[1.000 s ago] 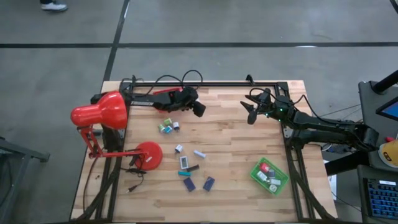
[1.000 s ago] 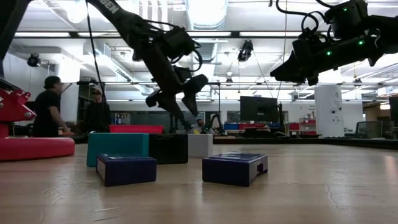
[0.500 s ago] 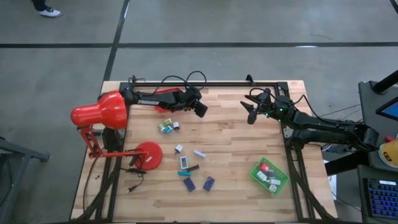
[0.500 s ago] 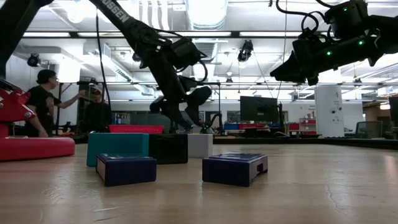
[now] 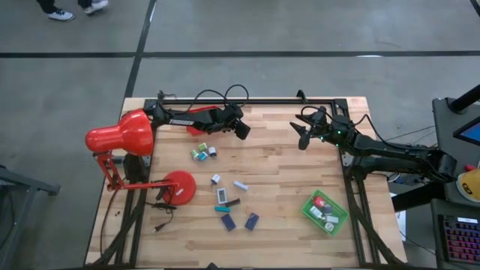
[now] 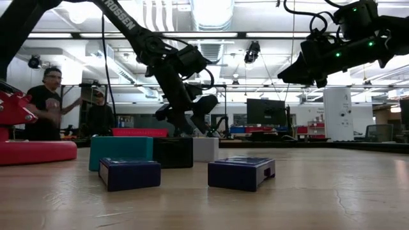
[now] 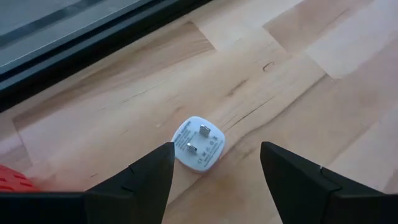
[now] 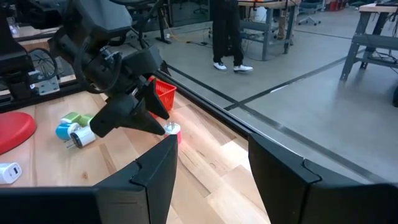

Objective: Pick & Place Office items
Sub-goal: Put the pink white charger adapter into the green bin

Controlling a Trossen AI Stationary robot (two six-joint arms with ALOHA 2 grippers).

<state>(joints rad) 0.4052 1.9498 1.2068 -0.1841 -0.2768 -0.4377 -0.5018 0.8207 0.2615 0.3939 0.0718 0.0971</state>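
A small white plug block (image 7: 198, 144), prongs up, lies on the wooden table near its far edge; it also shows in the right wrist view (image 8: 172, 128). My left gripper (image 7: 216, 152) (image 5: 241, 129) hangs open just above it, slanting down, one finger on each side, touching nothing. Other office items lie mid-table: a green and white cluster (image 5: 201, 154), white pieces (image 5: 216, 179), and navy blocks (image 5: 251, 220) (image 6: 241, 172). My right gripper (image 5: 301, 135) (image 8: 211, 146) waits open in the air at the far right.
A red tray (image 8: 163, 93) stands just behind the left arm at the far edge. A green tray (image 5: 325, 211) holding several pieces sits near the right front. A red desk lamp (image 5: 120, 133), with its round base (image 5: 178, 186), fills the left side. People stand beyond the table.
My left gripper has sunk toward the table over the white plug block and has stayed open. Nothing on the table has moved.
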